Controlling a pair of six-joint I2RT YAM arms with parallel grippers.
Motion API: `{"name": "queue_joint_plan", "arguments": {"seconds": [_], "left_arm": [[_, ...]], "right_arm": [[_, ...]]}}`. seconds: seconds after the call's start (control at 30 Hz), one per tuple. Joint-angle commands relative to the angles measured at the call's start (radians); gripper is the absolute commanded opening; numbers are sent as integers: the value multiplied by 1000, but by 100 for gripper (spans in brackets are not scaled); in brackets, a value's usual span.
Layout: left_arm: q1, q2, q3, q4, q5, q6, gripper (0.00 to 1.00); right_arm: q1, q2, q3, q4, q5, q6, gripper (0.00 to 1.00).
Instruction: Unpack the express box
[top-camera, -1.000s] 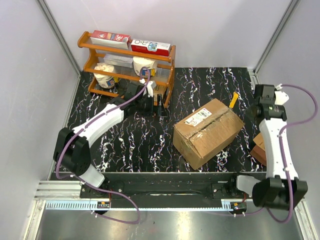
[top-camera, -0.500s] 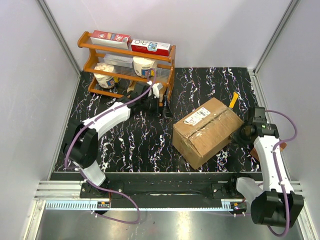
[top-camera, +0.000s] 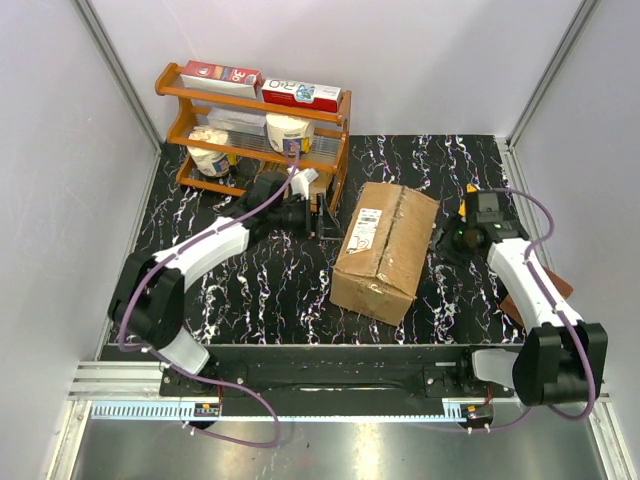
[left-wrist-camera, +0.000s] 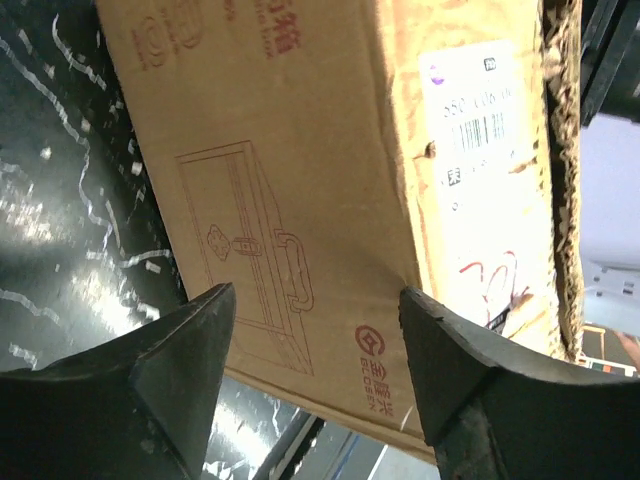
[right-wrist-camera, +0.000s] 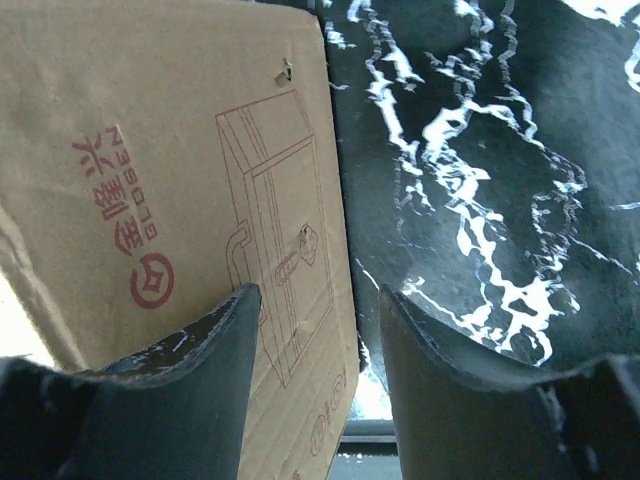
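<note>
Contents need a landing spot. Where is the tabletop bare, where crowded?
Bare: the back strip between the wooden rack and right wall, behind the express box; also near-left, between left arm and box. Crowded: the rack-box gap holding the left gripper.

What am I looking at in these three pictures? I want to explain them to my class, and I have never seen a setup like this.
You are looking at two robot arms bolted at the near edge of a black marbled table. The wide picture comes from a fixed camera above and behind them. The other two come from a small camera on each wrist, so the dark shapes at the bottom are that arm's own fingers. In the middle lies a brown cardboard express box, flaps shut, with a white label. The left gripper is at its left side and the right gripper at its right. Both are open and hold nothing. At the back left stands a wooden rack, with red-and-white boxes on top and tubs below.
</note>
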Motion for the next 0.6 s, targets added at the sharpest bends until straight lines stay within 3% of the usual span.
{"name": "queue_joint_plan", "arguments": {"seconds": [0.0,0.17,0.4,0.57], "left_arm": [[-29,-121,-64,67,72,11,70],[-29,-220,-129,-28,-3,69,68],[-24,-268,-35,-240,-378,139,70],[-22,-308,-24,-203,-379,122,81]], "right_arm": [[165,43,77,72,-61,44,58],[174,11,118,16,147,61,61],[174,11,378,-154,438,-51,70],[260,7,552,-180,488,-156,76]]}}
